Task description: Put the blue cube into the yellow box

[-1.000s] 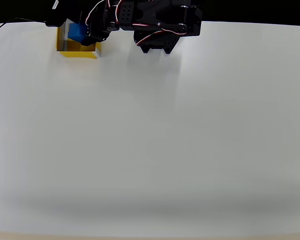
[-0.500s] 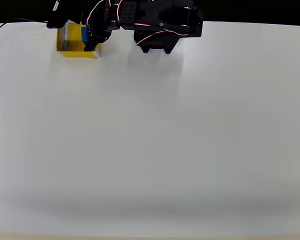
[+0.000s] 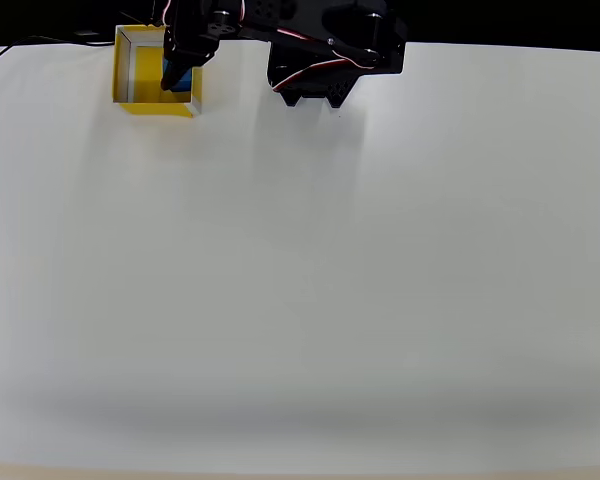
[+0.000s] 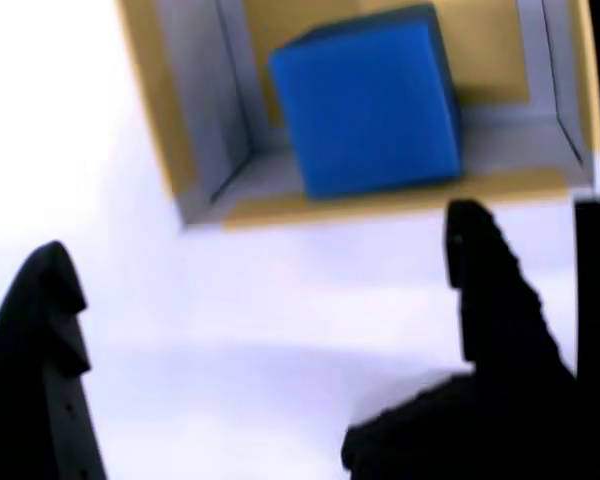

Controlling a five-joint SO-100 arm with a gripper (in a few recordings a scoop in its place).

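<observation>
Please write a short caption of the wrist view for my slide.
Blue cube resting inside the yellow box, with the open gripper empty above the table.

The overhead view looks straight down from high above the table (image 3: pixel 310 280), with the arm (image 3: pixel 320 45) at the picture's top edge. The wrist view rides close behind the tool (image 4: pixel 270 290), facing down and forward past its two dark fingers (image 4: pixel 480 270). Both views share the box (image 3: pixel 126 72) with the cube (image 4: pixel 365 100) inside, small and far overhead, large and near from the wrist.
</observation>
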